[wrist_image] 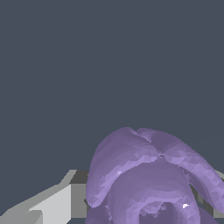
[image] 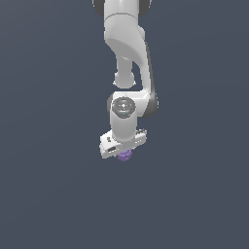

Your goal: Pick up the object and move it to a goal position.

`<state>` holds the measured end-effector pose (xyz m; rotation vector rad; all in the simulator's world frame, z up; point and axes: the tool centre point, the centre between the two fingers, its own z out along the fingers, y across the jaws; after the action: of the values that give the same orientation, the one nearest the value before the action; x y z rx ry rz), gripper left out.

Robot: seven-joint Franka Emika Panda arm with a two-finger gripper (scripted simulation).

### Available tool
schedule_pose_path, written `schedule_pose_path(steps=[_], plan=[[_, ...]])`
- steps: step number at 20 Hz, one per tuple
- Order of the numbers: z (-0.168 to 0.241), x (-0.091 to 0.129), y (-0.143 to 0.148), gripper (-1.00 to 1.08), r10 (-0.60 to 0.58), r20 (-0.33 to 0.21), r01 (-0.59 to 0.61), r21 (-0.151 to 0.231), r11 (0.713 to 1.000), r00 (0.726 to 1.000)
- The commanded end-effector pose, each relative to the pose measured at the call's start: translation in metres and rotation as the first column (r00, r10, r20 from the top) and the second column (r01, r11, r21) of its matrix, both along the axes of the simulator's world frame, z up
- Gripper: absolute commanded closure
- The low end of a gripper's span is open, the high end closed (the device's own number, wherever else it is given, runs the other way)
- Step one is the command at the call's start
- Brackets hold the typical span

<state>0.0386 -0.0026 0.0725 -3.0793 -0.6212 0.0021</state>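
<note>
In the exterior view nothing but flat slate-grey bench [image: 44, 194] fills the left of the frame, and the same even surface runs on to the right edge. At the centre the white arm [image: 127, 44] comes down from the top edge, bends through a rounded elbow and ends in a wrist joint with a round grey cap [image: 122, 106] facing the camera. Below that sits the broad white body of the hand [image: 124, 151], tilted so that its left end is lower in the frame than its right. The purple object [image: 125, 155] peeks out just under the middle of that body, only a small rounded part of it showing, right at the hand's underside. The fingers themselves are hidden behind the body here, so from this view the width of the opening cannot be read. In the wrist view, going from left to right, a pale grey finger [wrist_image: 48, 205] enters at the lower left corner, its inner end meeting the side of the object [wrist_image: 144, 175], which takes up the lower centre and lower right with its ridged, swirled lobes. A sliver of a second finger shows at the lower right edge behind the lobes. The hand appears closed around the object, gripping it from both sides. Whether the object touches the bench cannot be told.
</note>
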Motion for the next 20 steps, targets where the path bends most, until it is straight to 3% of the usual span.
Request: schedule_pose_path(steps=[1, 20], plan=[[0.016, -0.004, 0.005, 1.08, 0.001, 0.001, -0.001, -0.001, 1.0, 1.0], [0.217, -0.058, 0.068, 1.08, 0.001, 0.001, -0.001, -0.002, 1.0, 1.0]])
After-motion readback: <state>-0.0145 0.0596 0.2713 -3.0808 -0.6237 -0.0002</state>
